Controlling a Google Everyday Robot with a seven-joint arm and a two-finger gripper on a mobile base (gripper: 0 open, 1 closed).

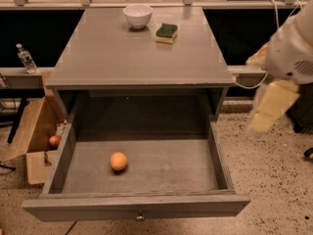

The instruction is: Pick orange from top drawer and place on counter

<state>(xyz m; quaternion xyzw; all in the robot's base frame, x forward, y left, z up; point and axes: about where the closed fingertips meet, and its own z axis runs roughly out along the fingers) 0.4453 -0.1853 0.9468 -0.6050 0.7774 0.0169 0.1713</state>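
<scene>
Light-orange round orange: lies on the drawer floor, left of centre, nearer the front panel than the back. It touches no wall.
orange axis: near-round, so no long axis can be told; no stem end shows, facing cannot be told.
top drawer: grey wood, pulled fully out toward the camera. Long axis runs left-right; holds only the orange.
knob: small, round, metal, mid front panel at the lower edge.
counter: grey flat top above and behind the drawer, slightly glossy.
white bowl: upright at the counter's far edge, near the middle.
sponge: green on top, yellow below, just right of the bowl, apart from it.
gripper: pale, blurred, hanging downward to the right of the cabinet, outside the drawer, well apart from the orange. Fully open; it holds nothing visible.
cardboard box: on the floor left of the drawer, flaps open.
reddish fruit: inside the box.
water bottle: upright on the ledge at far left.
floor: speckled.
</scene>
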